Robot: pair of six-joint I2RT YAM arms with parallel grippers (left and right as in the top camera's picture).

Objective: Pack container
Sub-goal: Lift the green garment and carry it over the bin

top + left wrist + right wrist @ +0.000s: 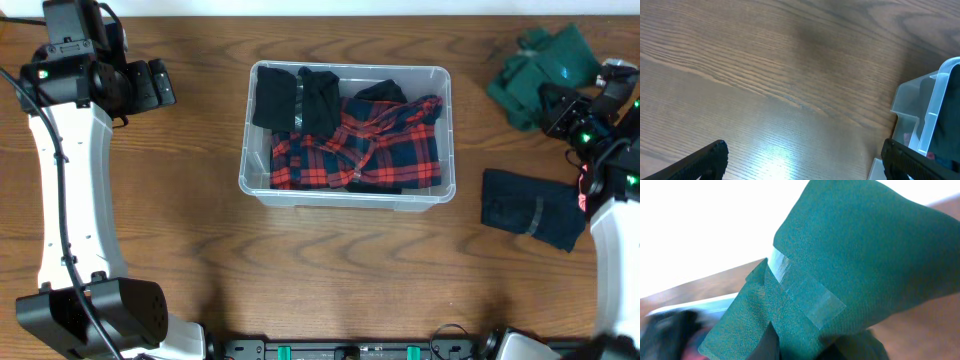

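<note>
The clear plastic container (pixel 345 195) sits mid-table and holds a red plaid shirt (pixel 360 150) and black garments (pixel 298 100). Its corner shows at the right of the left wrist view (pixel 930 115). My right gripper (pixel 556 108) is at the far right, shut on a green folded cloth (pixel 540 70) with clear tape across it; the cloth fills the right wrist view (pixel 850 265), lifted off the table. My left gripper (pixel 160 82) is open and empty over bare wood left of the container; its fingertips show in the left wrist view (pixel 802 160).
A dark navy folded garment (pixel 530 208) lies on the table right of the container, below the green cloth. The table is brown wood (pixel 180 230). The arm bases stand along the near edge.
</note>
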